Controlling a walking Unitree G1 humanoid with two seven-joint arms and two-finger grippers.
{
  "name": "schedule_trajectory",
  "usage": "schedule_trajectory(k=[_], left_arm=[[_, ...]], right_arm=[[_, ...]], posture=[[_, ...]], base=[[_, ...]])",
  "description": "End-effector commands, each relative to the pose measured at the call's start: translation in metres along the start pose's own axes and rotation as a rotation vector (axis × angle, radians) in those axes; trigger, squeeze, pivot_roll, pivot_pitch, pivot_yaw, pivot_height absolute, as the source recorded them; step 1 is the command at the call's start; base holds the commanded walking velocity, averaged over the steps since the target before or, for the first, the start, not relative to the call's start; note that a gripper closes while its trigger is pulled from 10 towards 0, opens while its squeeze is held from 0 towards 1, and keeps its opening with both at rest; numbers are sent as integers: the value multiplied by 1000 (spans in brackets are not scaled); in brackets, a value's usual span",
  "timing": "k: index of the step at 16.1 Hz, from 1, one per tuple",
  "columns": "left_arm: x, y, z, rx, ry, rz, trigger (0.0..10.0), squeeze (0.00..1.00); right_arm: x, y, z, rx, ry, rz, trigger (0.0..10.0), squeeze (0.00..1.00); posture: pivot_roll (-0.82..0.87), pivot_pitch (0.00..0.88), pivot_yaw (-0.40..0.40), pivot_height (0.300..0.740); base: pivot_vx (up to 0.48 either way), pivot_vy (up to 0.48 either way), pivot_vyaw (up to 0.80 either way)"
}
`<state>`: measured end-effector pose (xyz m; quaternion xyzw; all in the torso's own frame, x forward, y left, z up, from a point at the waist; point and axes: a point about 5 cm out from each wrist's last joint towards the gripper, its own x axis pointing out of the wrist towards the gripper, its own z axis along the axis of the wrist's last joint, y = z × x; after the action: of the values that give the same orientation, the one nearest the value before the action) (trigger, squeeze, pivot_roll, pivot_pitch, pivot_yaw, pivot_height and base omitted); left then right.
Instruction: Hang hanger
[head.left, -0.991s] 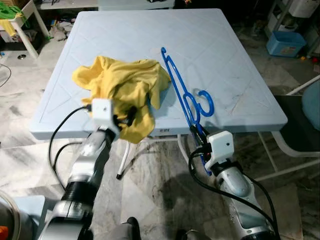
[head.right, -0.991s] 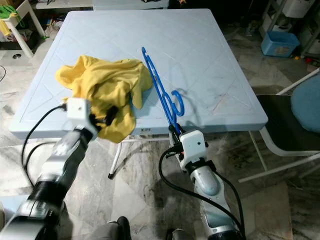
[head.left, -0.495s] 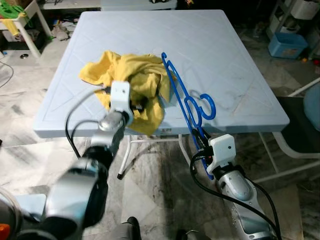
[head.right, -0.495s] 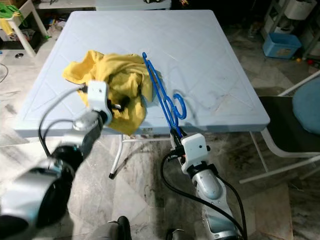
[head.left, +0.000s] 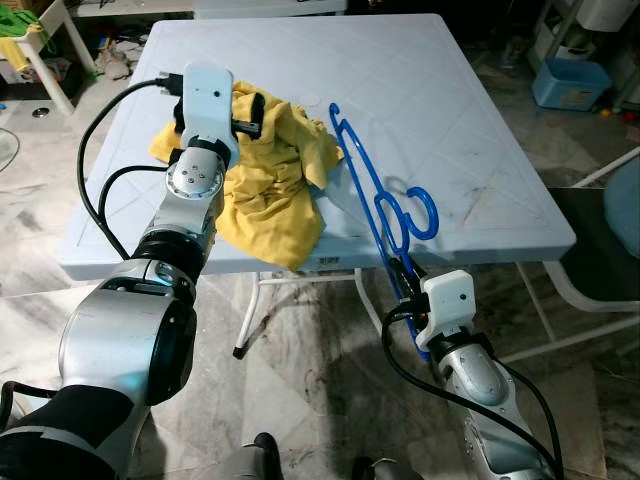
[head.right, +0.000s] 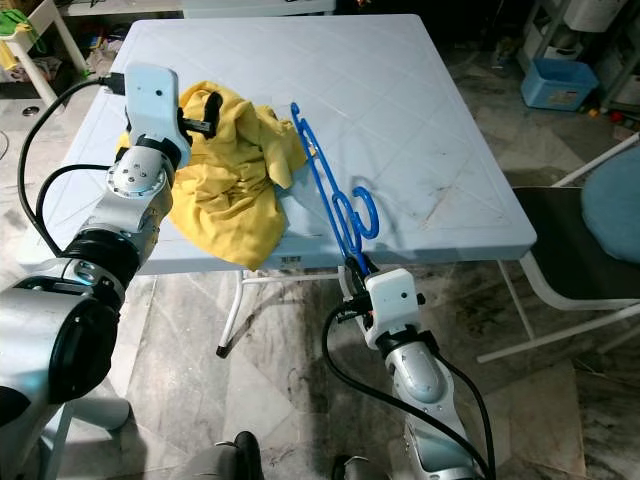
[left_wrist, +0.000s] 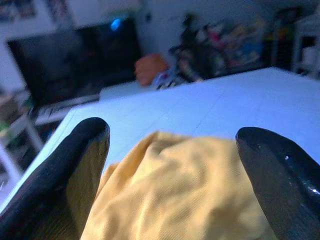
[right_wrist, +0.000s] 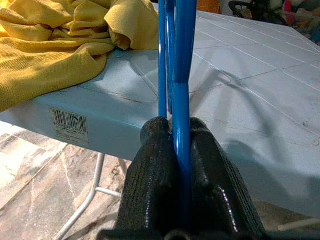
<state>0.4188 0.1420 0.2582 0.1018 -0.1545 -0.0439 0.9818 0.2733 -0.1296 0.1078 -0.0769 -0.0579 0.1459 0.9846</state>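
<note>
now blue hanger (head.left: 372, 190) clamped in right end effector (right_wrist: 181, 150), angled over table edge (head.left: 500, 250)

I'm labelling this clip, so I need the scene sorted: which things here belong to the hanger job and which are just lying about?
Part of the job:
- blue hanger, clamped in the right gripper
- yellow shirt on the table
- left gripper, open above the shirt

Just lying about:
- blue bin on the floor
- chair beside the table
</note>
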Motion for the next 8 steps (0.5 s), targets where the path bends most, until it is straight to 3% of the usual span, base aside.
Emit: schedule_trajectory(k=[1,4,5,6,7,8], left_arm=[[-2,0,-1,-12,-16,-35,10000,0],[-23,-3,-22,-80,-81,-52,10000,0],[-31,-4,-29,-72,-98,-45,10000,294],[-44,-4,-37,-64,-126,-36,10000,1000],[-59,-3,-48,-85,-129,-21,10000,1000],[-86,-4,-58,-91,-153,-7,10000,1000]], right_arm=[[-5,-3,-9,4,53,-23,10000,0],[-6,-9,-10,-6,53,-49,10000,0],[-6,-10,-10,-10,52,-55,10000,0],[-6,-12,-10,-14,53,-61,10000,0],[-4,-12,-11,-9,55,-59,10000,0],[-2,-11,-10,-7,53,-53,10000,0]], posture=[[-112,171,35,740],[-92,174,34,740],[-82,172,32,740],[-77,170,31,740],[-67,168,31,740],[-56,163,33,740]], base=[[0,0,0],[0,0,0],[0,0,0],[0,0,0],[0,0,0],[0,0,0]])
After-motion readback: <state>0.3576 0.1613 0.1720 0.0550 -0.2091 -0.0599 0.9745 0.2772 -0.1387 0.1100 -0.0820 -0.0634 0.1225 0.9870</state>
